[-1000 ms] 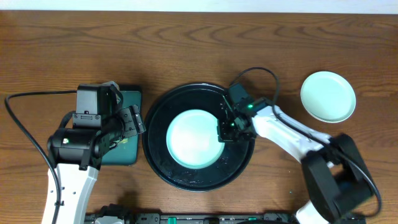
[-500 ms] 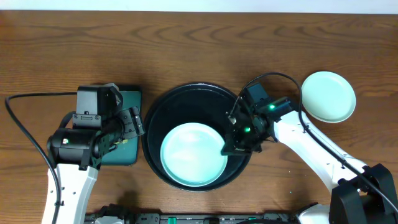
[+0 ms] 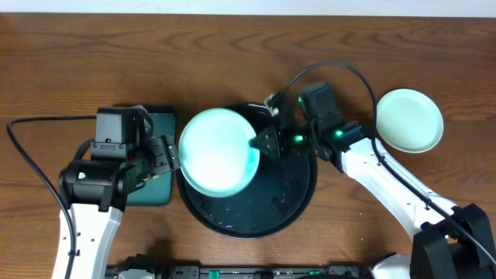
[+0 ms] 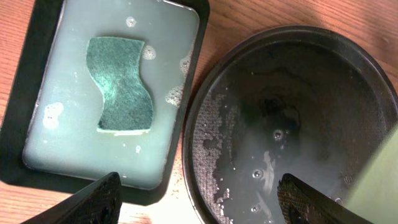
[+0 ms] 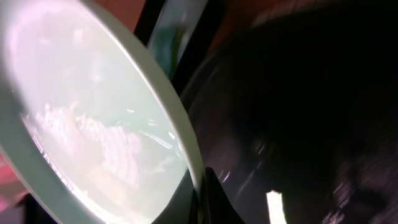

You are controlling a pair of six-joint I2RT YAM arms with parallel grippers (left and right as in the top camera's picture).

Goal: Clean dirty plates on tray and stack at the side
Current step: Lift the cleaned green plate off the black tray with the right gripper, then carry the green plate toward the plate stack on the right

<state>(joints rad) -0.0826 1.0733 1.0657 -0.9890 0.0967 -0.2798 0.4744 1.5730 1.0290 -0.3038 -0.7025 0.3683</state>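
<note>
My right gripper is shut on the right rim of a mint green plate and holds it lifted and tilted over the left part of the round black tray. In the right wrist view the plate fills the left side, its rim pinched between the fingers. A second mint green plate lies on the table at the right. My left gripper is open over the gap between the sponge tray and the wet black tray. The white plate is out of view.
A rectangular dark-green tray holds soapy water and a green sponge at the left, partly under my left arm. The black tray holds water and bubbles. Cables loop over the table on both sides.
My right gripper has lifted the mint green plate off the tray's floor and carried it up and to the left, tilting it. The left arm has not moved.
</note>
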